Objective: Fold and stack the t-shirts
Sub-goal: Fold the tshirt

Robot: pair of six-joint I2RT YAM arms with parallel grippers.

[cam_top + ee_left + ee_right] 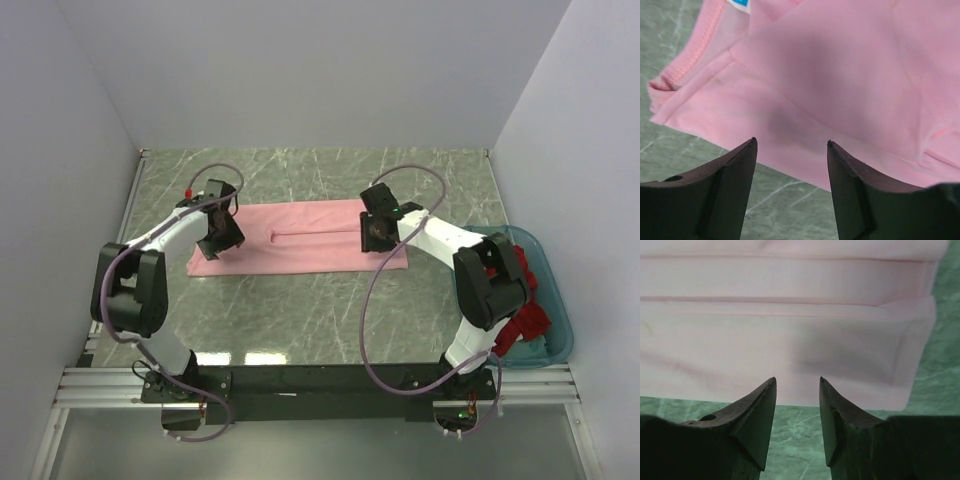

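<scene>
The light pink t-shirt (300,238) lies flat on the table as a long folded strip. My left gripper (218,240) hovers over its left end, open and empty, with the shirt's near edge (790,150) between the fingertips and the collar at upper left. My right gripper (378,236) hovers over the right end, open and empty, its fingertips at the shirt's near hem (800,385). The bright red t-shirt (528,322) lies crumpled in the teal tub (556,300) at the right.
The green marbled tabletop (300,310) is bounded by white walls on the left, back and right. The teal tub sits against the right wall beside my right arm's base. A black rail runs along the near edge.
</scene>
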